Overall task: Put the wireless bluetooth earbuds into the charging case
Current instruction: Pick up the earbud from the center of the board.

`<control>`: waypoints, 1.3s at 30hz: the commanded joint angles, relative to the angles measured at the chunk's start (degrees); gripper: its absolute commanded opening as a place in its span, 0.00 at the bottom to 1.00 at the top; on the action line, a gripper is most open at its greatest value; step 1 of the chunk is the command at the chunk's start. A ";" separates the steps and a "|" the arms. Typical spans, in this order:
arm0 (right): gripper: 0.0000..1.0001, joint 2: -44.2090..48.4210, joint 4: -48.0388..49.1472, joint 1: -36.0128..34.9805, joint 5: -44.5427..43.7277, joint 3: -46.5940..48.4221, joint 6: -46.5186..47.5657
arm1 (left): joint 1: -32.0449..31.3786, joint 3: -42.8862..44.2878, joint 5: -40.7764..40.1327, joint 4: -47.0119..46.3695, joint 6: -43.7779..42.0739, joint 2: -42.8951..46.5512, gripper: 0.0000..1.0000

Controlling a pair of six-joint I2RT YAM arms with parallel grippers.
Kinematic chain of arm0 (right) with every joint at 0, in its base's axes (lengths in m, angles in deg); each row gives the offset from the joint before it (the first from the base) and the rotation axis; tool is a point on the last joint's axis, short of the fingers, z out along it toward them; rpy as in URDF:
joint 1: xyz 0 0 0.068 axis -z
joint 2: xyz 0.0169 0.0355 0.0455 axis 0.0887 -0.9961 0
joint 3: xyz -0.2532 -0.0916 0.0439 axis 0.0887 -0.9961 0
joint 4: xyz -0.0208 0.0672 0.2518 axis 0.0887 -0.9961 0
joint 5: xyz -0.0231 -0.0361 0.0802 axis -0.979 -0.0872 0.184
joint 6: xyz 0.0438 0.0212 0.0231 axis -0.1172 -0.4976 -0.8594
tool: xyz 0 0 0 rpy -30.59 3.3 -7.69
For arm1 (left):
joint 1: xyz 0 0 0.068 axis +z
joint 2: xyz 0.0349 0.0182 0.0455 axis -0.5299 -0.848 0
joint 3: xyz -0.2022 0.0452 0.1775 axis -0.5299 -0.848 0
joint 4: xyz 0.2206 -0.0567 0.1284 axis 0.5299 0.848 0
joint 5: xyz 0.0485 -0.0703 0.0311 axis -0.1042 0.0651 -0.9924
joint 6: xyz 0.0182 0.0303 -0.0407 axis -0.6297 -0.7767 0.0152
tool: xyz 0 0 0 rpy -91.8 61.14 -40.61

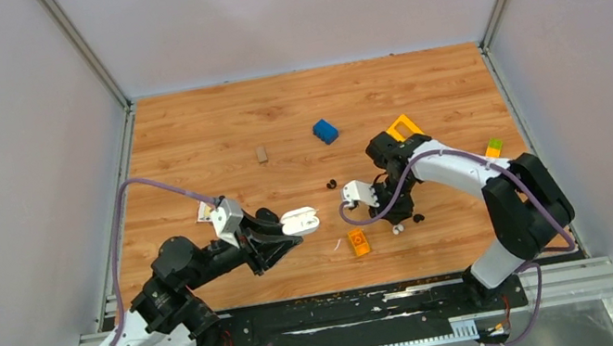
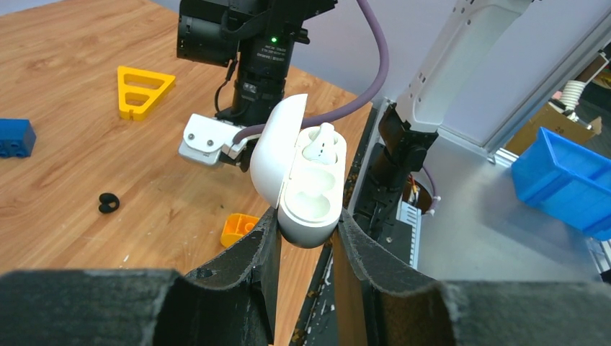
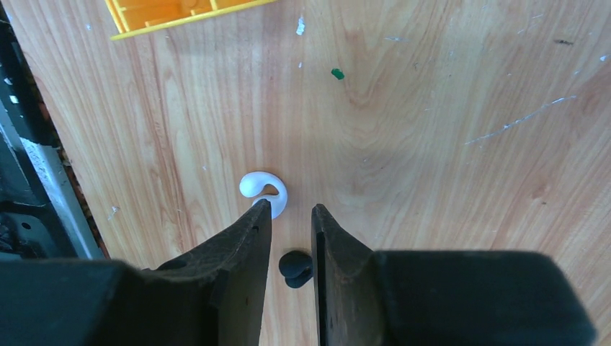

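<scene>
My left gripper (image 1: 286, 233) is shut on the white charging case (image 1: 300, 221) and holds it above the table with the lid open. In the left wrist view the gripper (image 2: 306, 223) clamps the base of the case (image 2: 310, 194). A white earbud stem (image 2: 320, 144) stands in the far slot; the near slot looks empty. My right gripper (image 1: 406, 216) points down at the table, jaws slightly apart. In the right wrist view the gripper (image 3: 288, 210) straddles a black rounded earbud part (image 3: 294, 268), with a white hooked part (image 3: 263, 191) at the left fingertip. The finger hides whether they join.
An orange block (image 1: 358, 241) lies between the grippers. A yellow triangle frame (image 1: 403, 128), a blue block (image 1: 325, 130), a small black ring-like piece (image 1: 330, 184), a tan block (image 1: 261, 153) and a green-and-yellow block (image 1: 493, 147) lie further back.
</scene>
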 commanded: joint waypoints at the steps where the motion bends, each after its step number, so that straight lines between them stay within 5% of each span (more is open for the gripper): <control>1: 0.27 -1.23 0.18 0.01 -0.32 2.15 2.48 | 0.03 1.03 0.18 -1.85 -1.15 -0.43 0.00; 39: 0.28 3.86 -2.29 0.06 2.08 -3.85 3.85 | -0.01 -0.92 -0.23 -2.96 1.55 1.69 0.00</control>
